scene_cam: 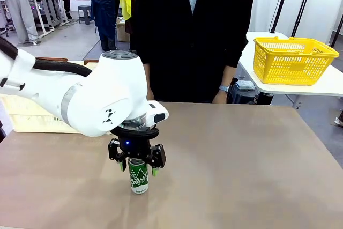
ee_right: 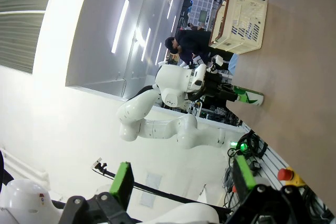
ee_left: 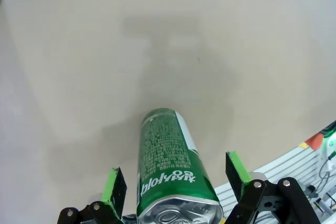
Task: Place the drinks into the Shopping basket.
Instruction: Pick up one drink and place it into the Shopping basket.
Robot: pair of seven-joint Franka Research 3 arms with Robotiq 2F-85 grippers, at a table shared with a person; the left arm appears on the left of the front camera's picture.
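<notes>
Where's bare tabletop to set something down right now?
Free: table right of the green can, out to the right edge, and the strip toward the person. Crowded: around the can, with the open left gripper straddling it.

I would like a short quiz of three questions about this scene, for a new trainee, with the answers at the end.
1. True or false: the green slim metal can lies on its side on the brown table.
2. Which pincer stands around the can: A) the left pincer, B) the right pincer?
3. Fill in: the left pincer's green pads stand ____ from the can's sides.

Key: 1. False, it stands upright. 2. A. 3. apart; the jaws are open and the can is not yet gripped.
</notes>
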